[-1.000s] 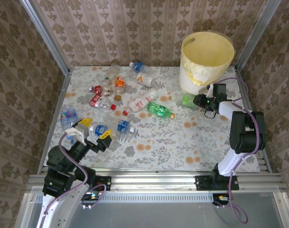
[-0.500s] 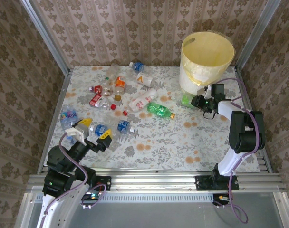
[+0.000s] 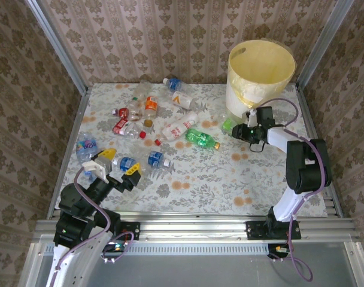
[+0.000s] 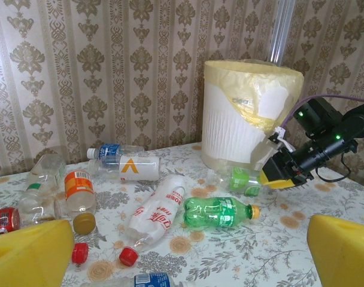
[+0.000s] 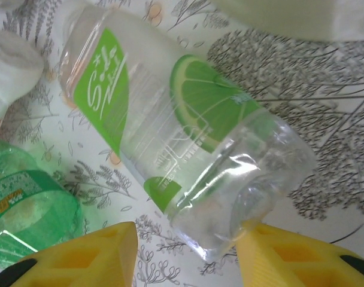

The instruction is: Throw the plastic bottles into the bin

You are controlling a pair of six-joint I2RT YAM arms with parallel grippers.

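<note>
1 clear bottle (image 5: 170, 119), lime-slice label, script illegible, lies at the right tool's fingertips beside the bin (image 3: 260, 72); left tool (image 4: 185, 254) is held wide open, empty.

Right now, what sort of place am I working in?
Probably a staged test booth rather than a real room: wallpaper panels framed by aluminium posts, a floral tablecloth, and bottles strewn beside a bin.
</note>
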